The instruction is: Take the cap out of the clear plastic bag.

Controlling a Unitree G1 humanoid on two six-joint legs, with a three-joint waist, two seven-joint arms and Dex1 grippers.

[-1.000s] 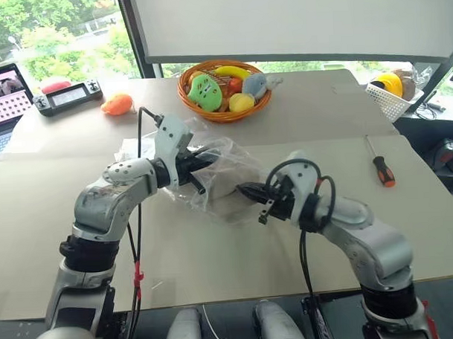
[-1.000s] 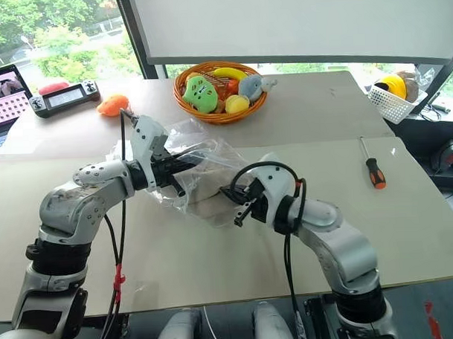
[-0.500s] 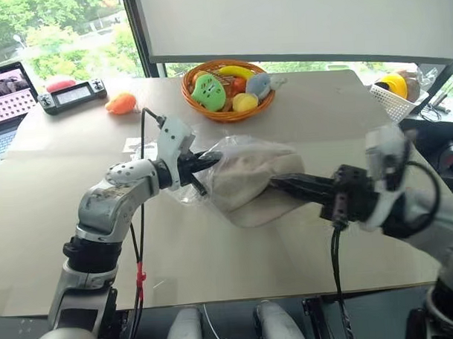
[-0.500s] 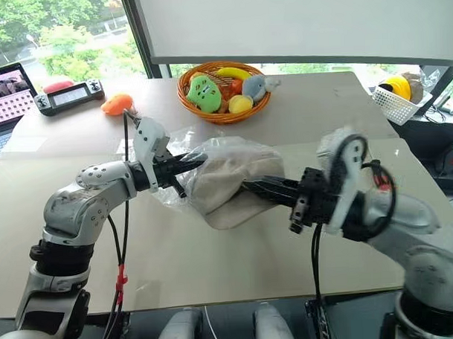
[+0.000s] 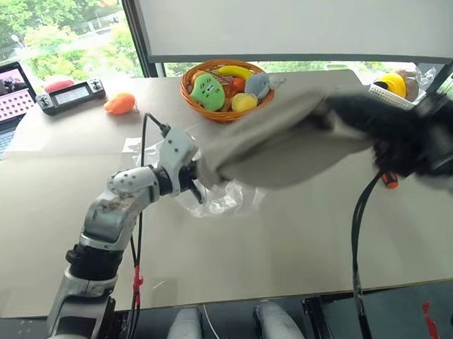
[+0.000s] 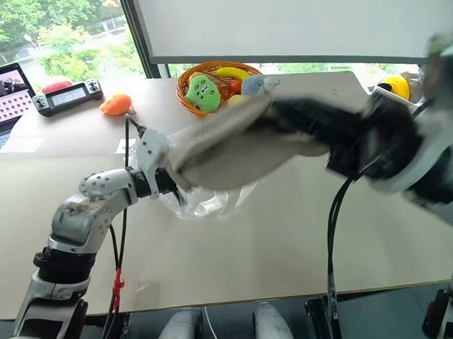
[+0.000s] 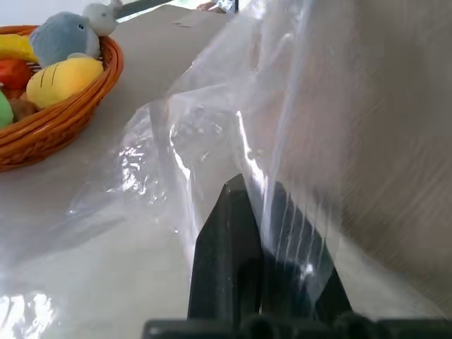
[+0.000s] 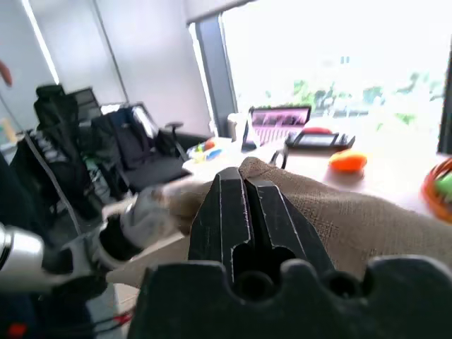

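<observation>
The right tool (image 8: 244, 185), pressed together on the cap (image 5: 285, 141), has swung up and rightward, drawing the cap almost clear of the clear plastic bag (image 5: 216, 199). The left tool (image 7: 247, 212), pinching the bag (blurred edge), has sunk slightly. At twelve o'clock on the worktop (image 5: 288, 234) stands a fruit basket (image 5: 225, 88); at ten, an orange toy (image 5: 120, 104).

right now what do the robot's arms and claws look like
Both arms are silver-grey metal with rounded shells and black joints. The left arm carries a thin black cable with a red tie lower down. Each claw, left claw and right claw, has two black fingers.
</observation>
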